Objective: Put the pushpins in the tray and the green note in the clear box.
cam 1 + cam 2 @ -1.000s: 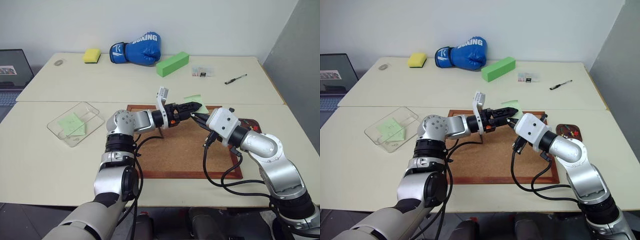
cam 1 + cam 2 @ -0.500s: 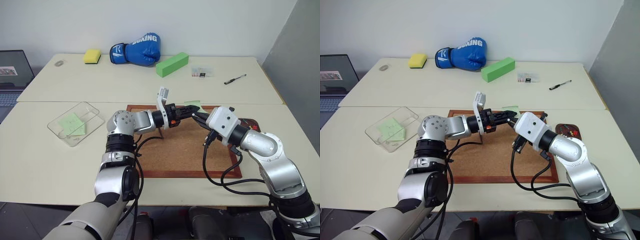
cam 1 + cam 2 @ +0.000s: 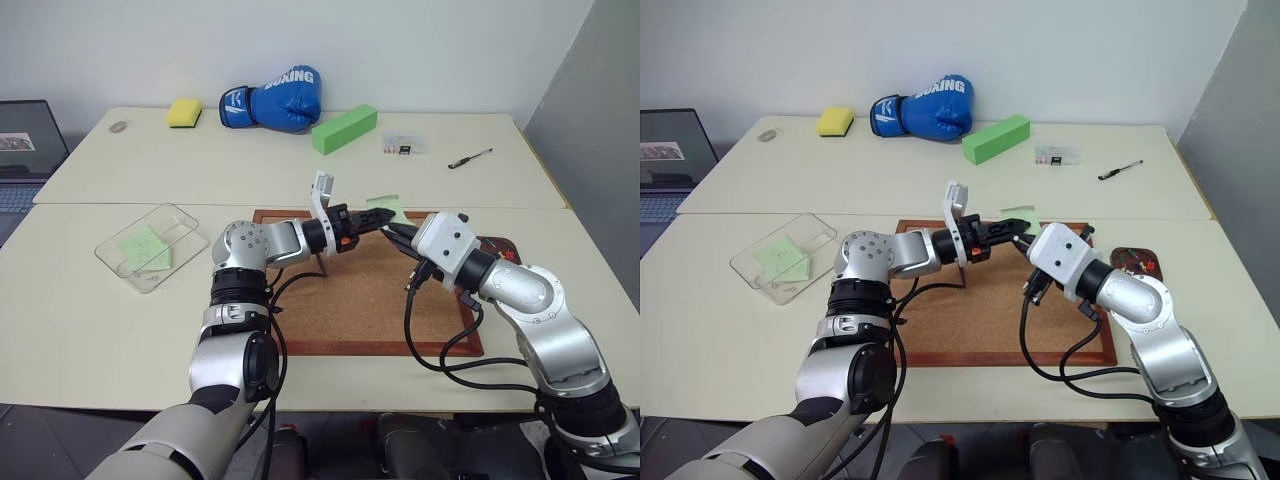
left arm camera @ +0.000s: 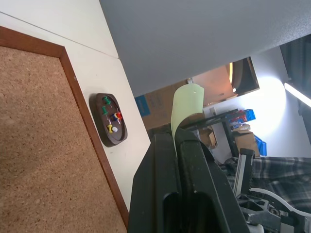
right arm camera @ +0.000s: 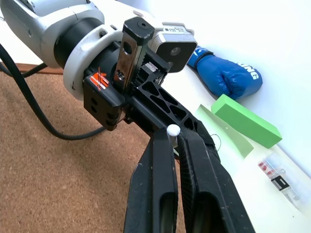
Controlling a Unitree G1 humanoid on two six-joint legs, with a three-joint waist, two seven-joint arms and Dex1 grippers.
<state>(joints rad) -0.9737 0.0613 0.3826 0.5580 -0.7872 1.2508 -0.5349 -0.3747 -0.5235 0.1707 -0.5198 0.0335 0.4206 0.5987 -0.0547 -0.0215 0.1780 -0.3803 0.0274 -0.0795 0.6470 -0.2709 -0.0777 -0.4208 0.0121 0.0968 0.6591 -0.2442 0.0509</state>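
two grippers meet above the far edge of the corkboard, which lies on the near table. the left gripper reaches level across toward the robot's right, its black fingers pressed together on the green note, which sticks out past the fingertips; in the left wrist view the pale slip rises curled from between the two closed fingers. the right gripper points toward the left one, just beside it, and its fingers are closed on a pushpin with a white head that shows at the fingertips. the tray sits on the table just off the corkboard's right edge, with several pushpins lying in it, red, green, yellow and blue among them. the clear box stands well apart on the robot's left side of the near table, and a squarer pale green sheet lies inside it. on the far table are a blue boxing glove, a yellow sponge, a long bright green block, a tiny clear case and a pen. a laptop sits at the far left edge.
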